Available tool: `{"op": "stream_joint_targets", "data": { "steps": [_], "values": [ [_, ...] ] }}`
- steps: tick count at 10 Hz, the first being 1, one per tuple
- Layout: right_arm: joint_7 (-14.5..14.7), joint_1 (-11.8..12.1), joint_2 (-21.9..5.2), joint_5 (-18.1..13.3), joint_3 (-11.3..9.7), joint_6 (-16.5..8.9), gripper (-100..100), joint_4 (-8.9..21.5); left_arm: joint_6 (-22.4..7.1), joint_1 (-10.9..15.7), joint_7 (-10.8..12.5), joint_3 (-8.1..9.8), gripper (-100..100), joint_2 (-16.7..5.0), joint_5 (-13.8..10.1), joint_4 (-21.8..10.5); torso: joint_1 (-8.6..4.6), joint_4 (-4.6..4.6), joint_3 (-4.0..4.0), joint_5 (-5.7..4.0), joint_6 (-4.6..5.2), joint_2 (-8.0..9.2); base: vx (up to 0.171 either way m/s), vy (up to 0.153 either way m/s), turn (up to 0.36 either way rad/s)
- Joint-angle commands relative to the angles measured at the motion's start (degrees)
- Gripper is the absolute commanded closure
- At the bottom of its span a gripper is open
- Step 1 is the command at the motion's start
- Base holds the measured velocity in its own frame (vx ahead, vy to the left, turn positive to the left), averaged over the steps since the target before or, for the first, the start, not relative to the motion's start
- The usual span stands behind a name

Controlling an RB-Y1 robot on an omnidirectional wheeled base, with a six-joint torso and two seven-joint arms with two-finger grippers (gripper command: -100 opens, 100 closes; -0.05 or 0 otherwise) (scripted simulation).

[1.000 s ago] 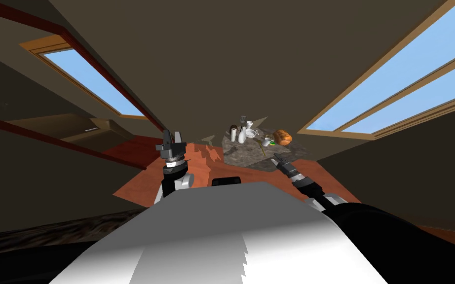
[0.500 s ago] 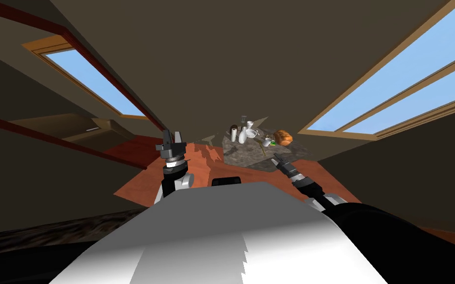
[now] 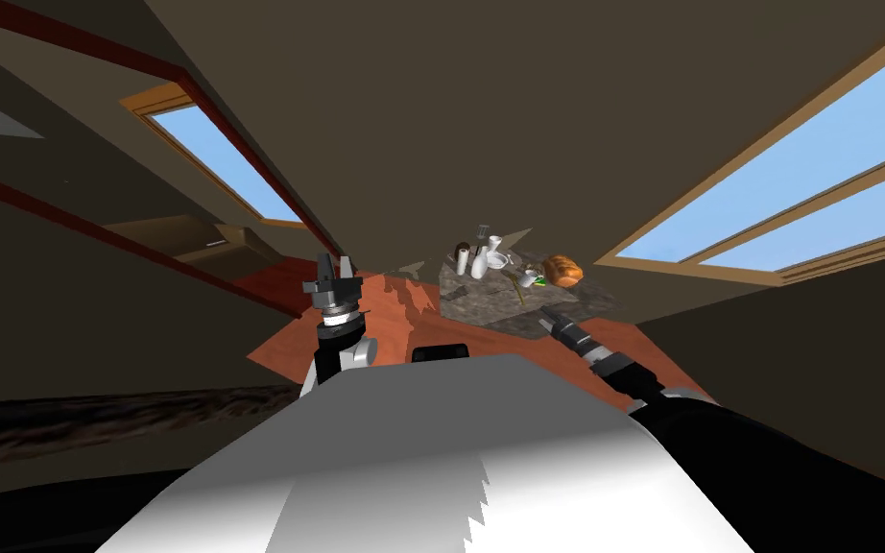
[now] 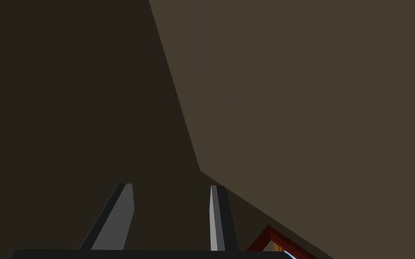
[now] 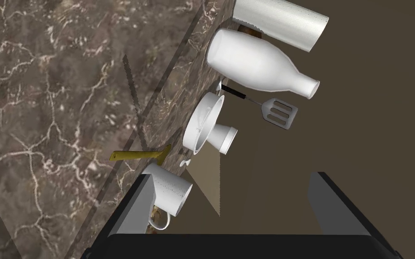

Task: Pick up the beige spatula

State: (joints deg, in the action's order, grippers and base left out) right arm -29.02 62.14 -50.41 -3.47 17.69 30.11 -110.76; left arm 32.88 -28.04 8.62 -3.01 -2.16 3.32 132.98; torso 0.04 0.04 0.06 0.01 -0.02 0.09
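R claw (image 5: 232, 175) spread; beige spatula (image 5: 140, 155) flat on marble counter (image 5: 44, 112), just ahead of one finger, by mug (image 5: 169, 194). Wrist cam gives slotted turner (image 5: 279, 112), head cam bread (image 3: 562, 271). L claw (image 4: 171, 185) spread.

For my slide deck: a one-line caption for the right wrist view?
Open right gripper faces the marble counter, the beige spatula lying flat beside a white mug.

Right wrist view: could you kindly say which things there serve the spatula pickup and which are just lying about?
For the job: mustard-beige spatula; right end effector, open.
Lying about: white bottle; white bowl; white mug; grey slotted turner.
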Motion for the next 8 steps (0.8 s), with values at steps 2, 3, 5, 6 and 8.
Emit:
{"op": "stream_joint_targets", "data": {
  "steps": [2,3,5,6,8],
  "values": [
    [-0.96,4.05,-4.24,0.22,1.60,-0.53,-100,2.18,0.00,0.00,0.00,0.00,0,0.00,0.00,0.00,0.04,0.01,0.02,0.00,0.00,0.03,-0.056,0.041,0.184],
    [-1.45,5.89,-5.99,0.40,2.43,-0.80,-100,3.08,0.00,0.00,0.00,0.00,0,0.00,0.00,0.00,0.03,0.01,0.03,0.01,0.01,0.04,-0.052,0.038,0.170],
    [-1.96,8.47,-8.16,0.59,3.27,-1.09,-100,4.00,0.00,-0.01,0.00,0.00,0,0.00,0.00,0.00,-0.03,0.00,-0.01,-0.01,0.04,-0.03,-0.028,0.020,0.091],
    [-2.49,10.12,-9.80,0.77,4.10,-1.38,-100,4.92,0.00,0.00,0.00,0.00,0,0.00,0.00,0.00,-0.03,0.00,-0.02,-0.01,0.01,-0.03,-0.056,0.041,0.185],
    [-2.49,10.49,-10.19,0.77,4.10,-1.38,-100,4.92,0.00,-0.01,0.00,0.00,0,0.00,0.00,0.00,-0.03,0.00,-0.01,-0.01,0.03,-0.03,-0.015,0.011,0.050]
  ]
}}
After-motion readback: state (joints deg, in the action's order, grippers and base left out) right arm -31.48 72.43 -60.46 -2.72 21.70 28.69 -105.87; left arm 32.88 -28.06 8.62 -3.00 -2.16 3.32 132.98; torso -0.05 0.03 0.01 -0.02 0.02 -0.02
